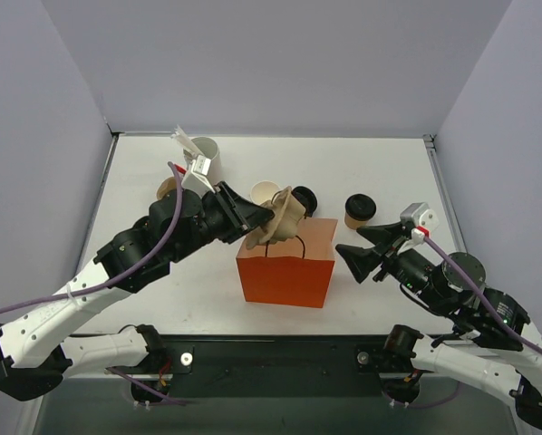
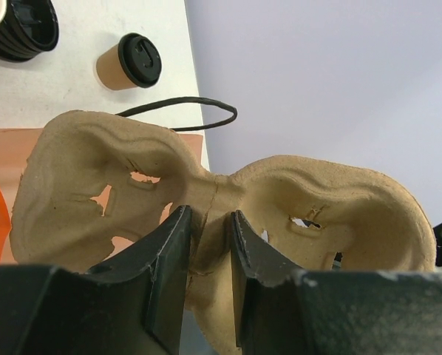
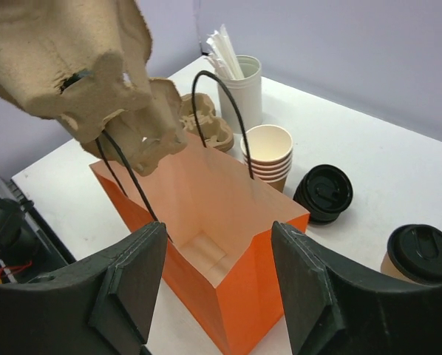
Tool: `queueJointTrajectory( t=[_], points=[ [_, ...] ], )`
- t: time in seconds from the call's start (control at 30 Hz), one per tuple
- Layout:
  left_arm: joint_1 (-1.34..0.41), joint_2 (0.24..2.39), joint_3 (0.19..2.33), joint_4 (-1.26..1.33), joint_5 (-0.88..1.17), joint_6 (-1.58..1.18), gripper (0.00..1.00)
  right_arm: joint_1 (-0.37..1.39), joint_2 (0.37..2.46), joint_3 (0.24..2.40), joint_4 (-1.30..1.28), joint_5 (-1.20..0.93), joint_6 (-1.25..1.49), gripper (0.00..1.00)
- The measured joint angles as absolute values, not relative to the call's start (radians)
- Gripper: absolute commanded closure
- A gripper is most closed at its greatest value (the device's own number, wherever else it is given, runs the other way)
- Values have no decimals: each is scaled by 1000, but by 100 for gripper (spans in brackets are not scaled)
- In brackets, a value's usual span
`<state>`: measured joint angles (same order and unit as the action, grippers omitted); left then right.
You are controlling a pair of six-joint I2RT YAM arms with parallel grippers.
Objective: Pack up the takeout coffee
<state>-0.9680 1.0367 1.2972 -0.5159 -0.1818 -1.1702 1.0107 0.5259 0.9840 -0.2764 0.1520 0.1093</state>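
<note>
White bench (image 1: 380, 163), centre frame: left jaws pinch a pulp carrier (image 1: 285, 217) above the orange bag (image 1: 285, 272); right jaws gape empty near the takeout coffee (image 1: 360, 211).

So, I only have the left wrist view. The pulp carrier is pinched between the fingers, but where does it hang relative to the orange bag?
Observer: In the top view, the carrier, held by the left gripper, hangs above the rear left corner of the orange bag, over its rim.
Operator: Is anything in the bag?
Observer: The right wrist view looks down to its floor, and nothing lies there.
Operator: And the right arm?
Observer: The right gripper is open and holds nothing. It sits beside the bag's right side, with the lidded coffee on the table just beyond it.
</note>
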Motion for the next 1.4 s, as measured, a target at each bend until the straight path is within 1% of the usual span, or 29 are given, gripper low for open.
queueJointTrajectory(
  t=[0.23, 0.5, 0.8, 1.07, 1.4],
  points=[
    [-968, 1055, 1299, -529, -221, -1139, 70, 1011, 507, 984, -313, 292, 162, 42],
    [-977, 1134, 1356, -564, -244, -1080, 71, 1011, 510, 984, -331, 373, 208, 42],
    [-994, 1181, 1429, -650, -289, -996, 72, 1011, 647, 1009, -418, 484, 340, 43],
    [-995, 1215, 1458, -676, -292, -954, 72, 1011, 682, 1024, -446, 468, 383, 45],
    [-995, 1210, 1486, -724, -263, -922, 72, 1011, 689, 1053, -453, 316, 442, 48]
  ],
)
